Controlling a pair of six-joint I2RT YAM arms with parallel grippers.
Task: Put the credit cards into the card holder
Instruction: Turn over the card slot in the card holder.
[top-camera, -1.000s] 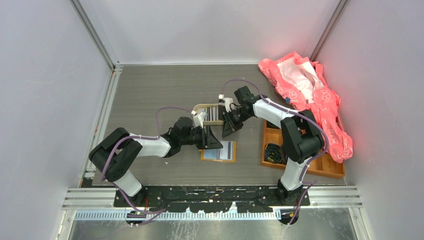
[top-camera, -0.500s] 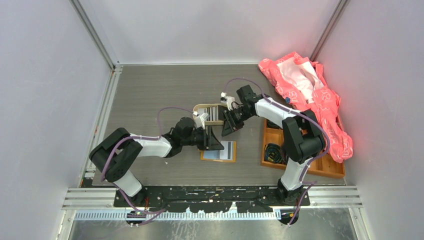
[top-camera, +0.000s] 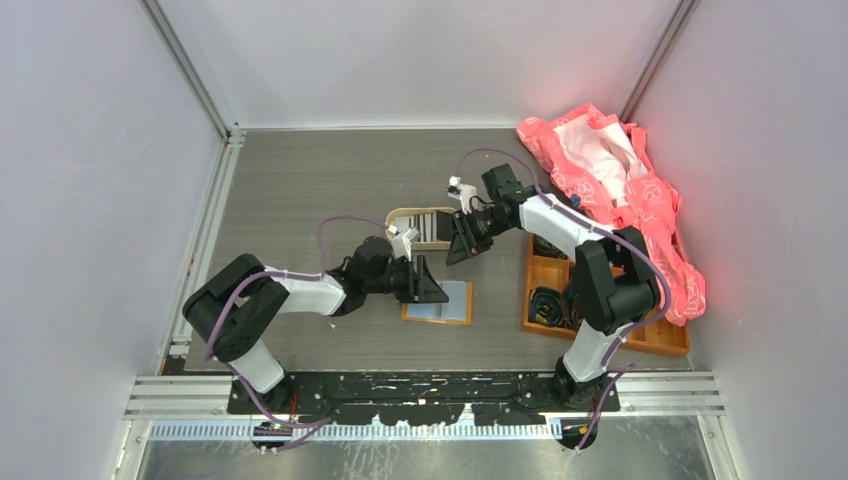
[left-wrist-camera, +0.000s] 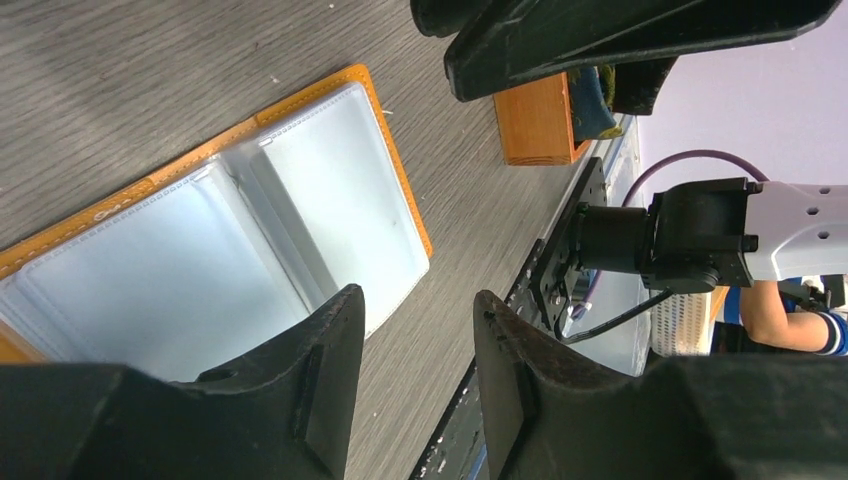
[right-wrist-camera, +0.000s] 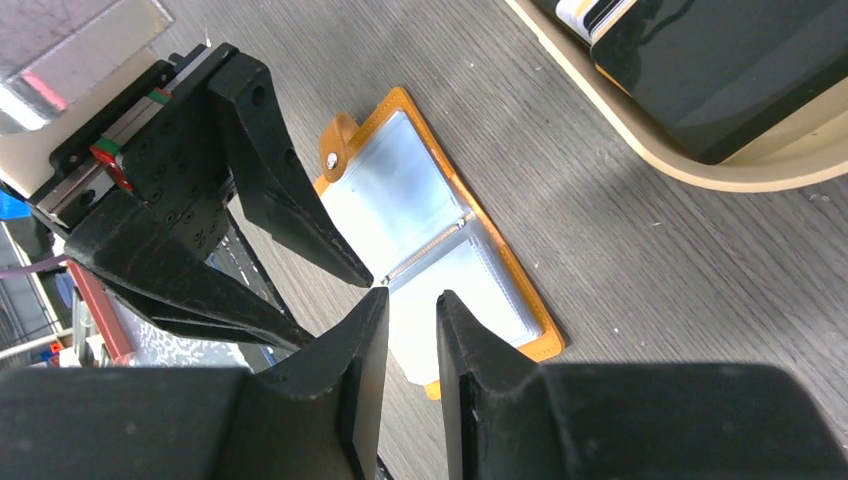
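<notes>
Card holder (top-camera: 450, 303): it is lying open and flat on the table (top-camera: 300, 190), pale sleeves facing up, just in front of the oval tin (top-camera: 405, 212). You can see that no sleeve is carrying a card.
Cards (top-camera: 432, 225): they are sitting in the tin, behind the holder.
Left gripper (left-wrist-camera: 415, 305): it is hovering low over the holder's middle, fingers standing moderately apart and gripping nothing.
Right gripper (right-wrist-camera: 412, 300): it is hanging just behind the holder, fingers showing only a narrow gap with nothing between them.
Risk, sliding: nothing is pinning the holder, so a card pushed at a sleeve mouth is likely going to shove the whole wallet across the table.
Risk, collision: both grippers are crowding the same small patch, so you are risking finger-to-finger contact on any sideways move.
Risk, pickup: that narrow gap is leaving little margin for straddling a card, and the tin's rim is inviting a knock.
Risk, folding: a downward press near the spine may be flipping a flap shut.
</notes>
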